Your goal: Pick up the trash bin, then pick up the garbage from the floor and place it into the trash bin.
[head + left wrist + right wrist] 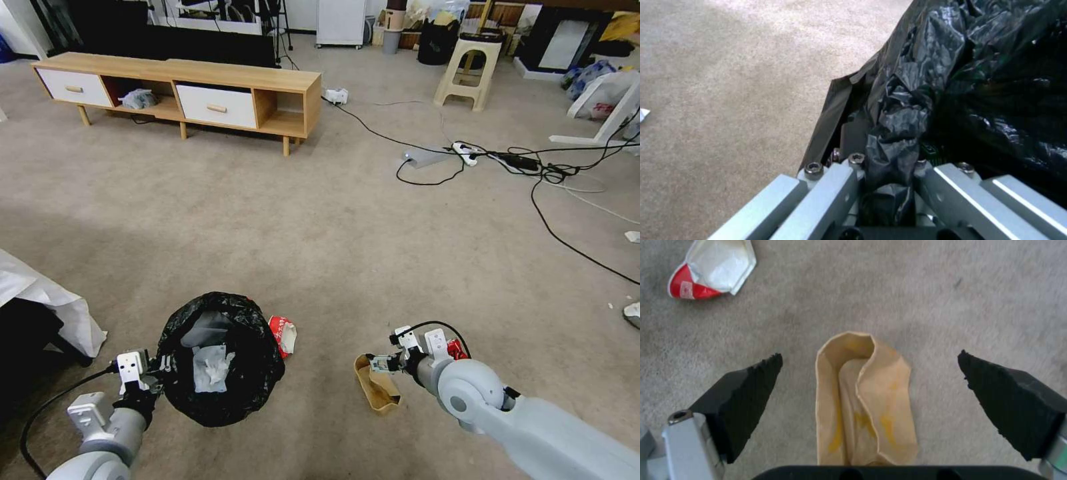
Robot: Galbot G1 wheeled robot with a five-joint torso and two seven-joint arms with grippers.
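The trash bin (217,360), lined with a crinkled black bag (951,83), hangs just above the carpet at the lower left. My left gripper (145,379) is shut on its bagged rim (889,160). White tissues (212,365) lie inside it. A red-white snack wrapper (283,333) (711,270) lies on the floor beside the bin. My right gripper (381,363) (869,356) is open, low over a crumpled brown paper bag (377,390) (867,396), with one black pad (746,390) on each side and not touching it. A red can (457,348) peeks out behind the right wrist.
A low wooden TV cabinet (180,93) stands at the far left. Black cables and power strips (507,160) trail over the carpet at the right. A beige stool (470,70) is at the back. A white-draped object (40,300) is at my near left.
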